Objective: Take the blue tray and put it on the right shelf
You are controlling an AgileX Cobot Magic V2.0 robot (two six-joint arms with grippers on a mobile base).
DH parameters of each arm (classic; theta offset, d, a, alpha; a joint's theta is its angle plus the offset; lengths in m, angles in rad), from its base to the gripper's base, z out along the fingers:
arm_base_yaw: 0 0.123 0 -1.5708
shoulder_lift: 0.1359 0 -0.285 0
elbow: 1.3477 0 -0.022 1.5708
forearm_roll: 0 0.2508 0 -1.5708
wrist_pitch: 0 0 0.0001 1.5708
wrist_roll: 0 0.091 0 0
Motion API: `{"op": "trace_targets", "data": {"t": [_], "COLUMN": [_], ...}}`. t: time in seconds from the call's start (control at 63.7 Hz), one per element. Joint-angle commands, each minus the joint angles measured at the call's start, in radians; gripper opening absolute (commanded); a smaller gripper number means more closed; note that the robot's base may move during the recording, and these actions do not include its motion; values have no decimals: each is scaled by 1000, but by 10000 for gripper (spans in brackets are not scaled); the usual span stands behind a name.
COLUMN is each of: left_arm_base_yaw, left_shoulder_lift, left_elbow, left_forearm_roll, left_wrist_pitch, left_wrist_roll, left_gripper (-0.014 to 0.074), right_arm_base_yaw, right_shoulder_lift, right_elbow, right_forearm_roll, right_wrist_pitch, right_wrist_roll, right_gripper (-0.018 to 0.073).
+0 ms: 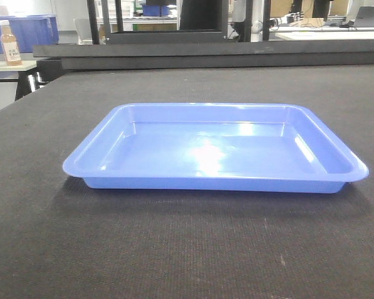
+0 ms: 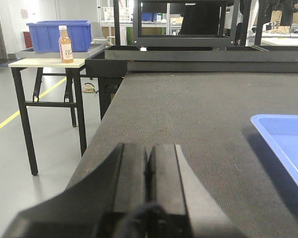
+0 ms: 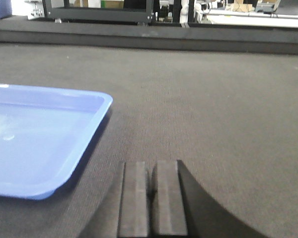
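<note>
Two grippers, neither yet engaged. Front view: the blue tray (image 1: pixel 215 149) lies flat and empty on the dark matted table (image 1: pixel 174 261), roughly central, long side toward the camera, its flared rim unobstructed all round. A bottle (image 1: pixel 10 42) stands far off at the back left, well apart from the work. No steel shelf appears in this view or the other two, so I cannot report where the destination stands. Left wrist view: my left gripper (image 2: pixel 149 151) has its pads pressed together, no gap showing and nothing between them. The tray's corner shows at the right edge, apart from my fingers with bare mat between. A blue storage bin (image 2: pixel 59 34) sits behind the bottle and is not the target. Right wrist view: my right gripper (image 3: pixel 152 168) is likewise closed flush and empty, with the tray's corner ahead and to the left, near but not touching. Assessment: the task is at the approach, grasp not begun. To do it well, I judge both pairs of fingers should part before moving in, each taking the rim of its own short side about midway, pads over and under the lip. The plastic looks glossy and probably slippery, though glare makes that hard to confirm, so the pinch should be firm and the lift level, both sides together.
</note>
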Motion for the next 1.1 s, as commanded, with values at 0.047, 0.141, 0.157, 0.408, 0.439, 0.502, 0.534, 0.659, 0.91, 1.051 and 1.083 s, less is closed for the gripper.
{"op": "trace_targets", "data": {"t": [0.047,0.141,0.157,0.408,0.439,0.502,0.534,0.659,0.91,1.051,1.083], "left_arm_base_yaw": [-7,-7,-7,-7,-7,-7,-7,-7,-126,-247,-272], "left_shoulder_lift": [-13,-8,-8,42,71,141,179,334,674,900,942], "left_elbow": [31,27,25,-321,-383,-499,-552,-725,-933,-1091,-1127], "left_forearm_roll": [-7,-15,-18,-20,-20,-20,-20,-66,-186,-186,-186], "left_wrist_pitch": [-121,-167,-179,55,114,213,252,356,423,590,619], "left_wrist_roll": [4,4,4,4,4,4,4,4,9,43,43], "left_gripper": [-48,-48,-48,-47,-43,-3,43,285,400,400,400], "right_arm_base_yaw": [-6,-6,-6,-6,-6,-4,-3,-3,52,116,127], "right_shoulder_lift": [-13,-13,-13,50,79,149,187,333,607,778,810], "right_elbow": [-24,-26,-29,-412,-463,-551,-588,-684,-808,-956,-986], "right_forearm_roll": [1,1,1,1,1,1,1,1,9,42,50], "right_wrist_pitch": [-143,-233,-253,-37,-6,31,37,36,82,330,379], "right_wrist_roll": [-8,-8,-8,-7,-7,-7,-7,-7,-7,-7,-7], "right_gripper": [55,55,55,57,58,81,118,389,600,589,589]}}
